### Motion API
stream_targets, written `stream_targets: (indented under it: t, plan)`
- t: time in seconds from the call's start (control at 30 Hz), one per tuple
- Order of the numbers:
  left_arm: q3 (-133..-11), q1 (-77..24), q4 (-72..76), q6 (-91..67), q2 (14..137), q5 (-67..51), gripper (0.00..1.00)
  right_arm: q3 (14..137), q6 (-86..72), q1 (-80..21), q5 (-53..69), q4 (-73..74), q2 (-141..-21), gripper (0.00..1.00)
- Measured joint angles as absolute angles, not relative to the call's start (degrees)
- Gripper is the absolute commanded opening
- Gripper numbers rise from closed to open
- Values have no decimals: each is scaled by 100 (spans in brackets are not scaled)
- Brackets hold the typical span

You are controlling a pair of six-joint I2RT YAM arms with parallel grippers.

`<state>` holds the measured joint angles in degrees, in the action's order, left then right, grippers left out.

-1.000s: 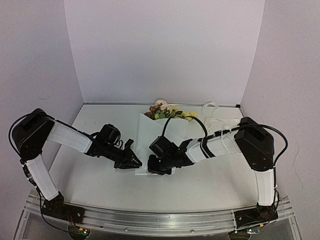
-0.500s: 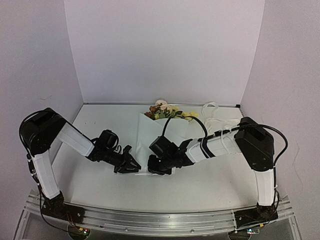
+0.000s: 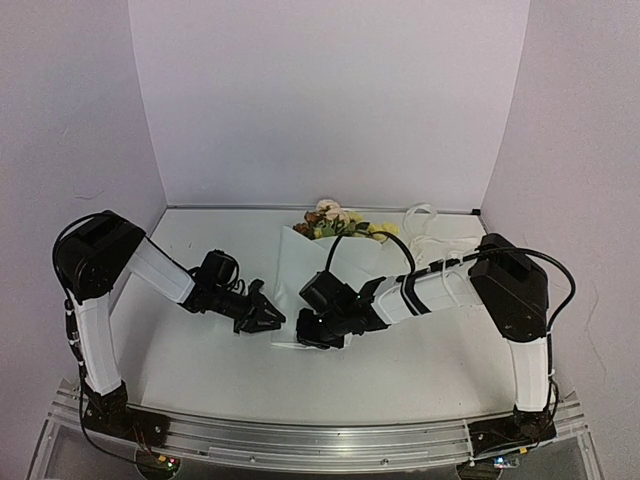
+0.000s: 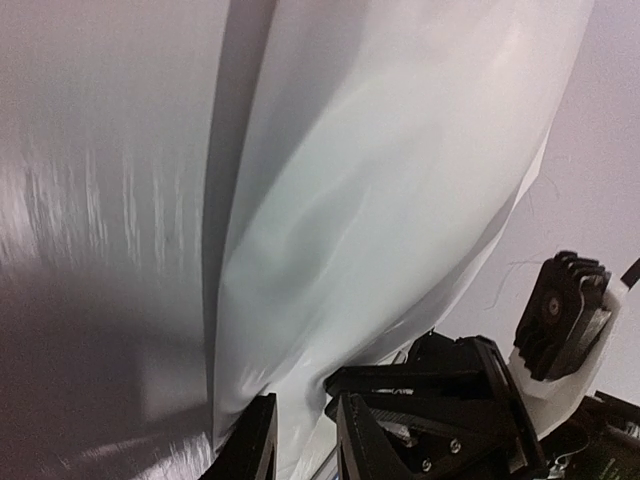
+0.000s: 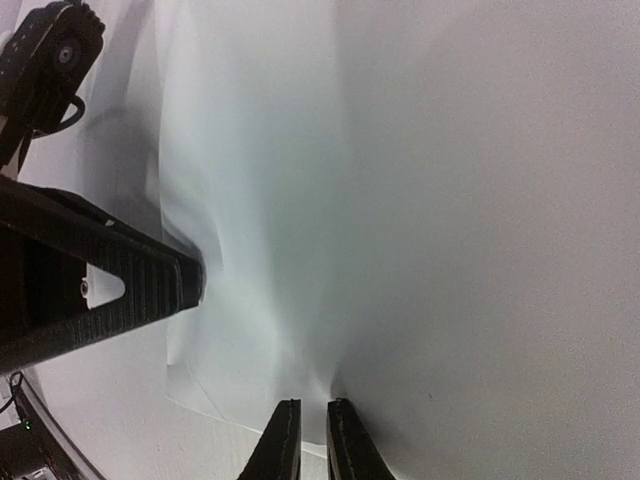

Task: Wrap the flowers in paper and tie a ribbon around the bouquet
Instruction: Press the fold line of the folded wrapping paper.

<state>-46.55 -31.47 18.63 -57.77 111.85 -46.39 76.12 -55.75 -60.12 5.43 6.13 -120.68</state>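
Note:
The paper (image 3: 300, 268) is rolled round the flowers (image 3: 335, 218) into a bouquet lying on the table, blooms toward the back wall. My left gripper (image 3: 269, 319) is at the cone's lower left edge. In the left wrist view its jaws (image 4: 303, 402) stand narrowly apart, shut on a fold of the paper (image 4: 380, 200). My right gripper (image 3: 304, 334) is at the narrow near end, and its jaws (image 5: 313, 404) are nearly together, pinching the paper (image 5: 420, 200), which creases outward from them. The ribbon (image 3: 424, 232) lies loose at the back right.
White walls close the table in at the back and both sides. My right arm's black cable (image 3: 350, 240) arches over the bouquet. The left gripper's ribbed finger (image 5: 120, 285) shows close beside the right gripper's grip.
My left arm's shoulder and upper link have swung right and forward, while its gripper stayed at the paper's lower left edge. The right arm has not moved.

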Motion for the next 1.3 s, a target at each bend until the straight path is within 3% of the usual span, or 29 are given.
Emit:
stream_targets:
  t: [1.3]
  plan:
    - [-7800, -2208, 848, -5709, 12990, -4586, 25, 7612, -5551, -6003, 593, 620, -12075, 12]
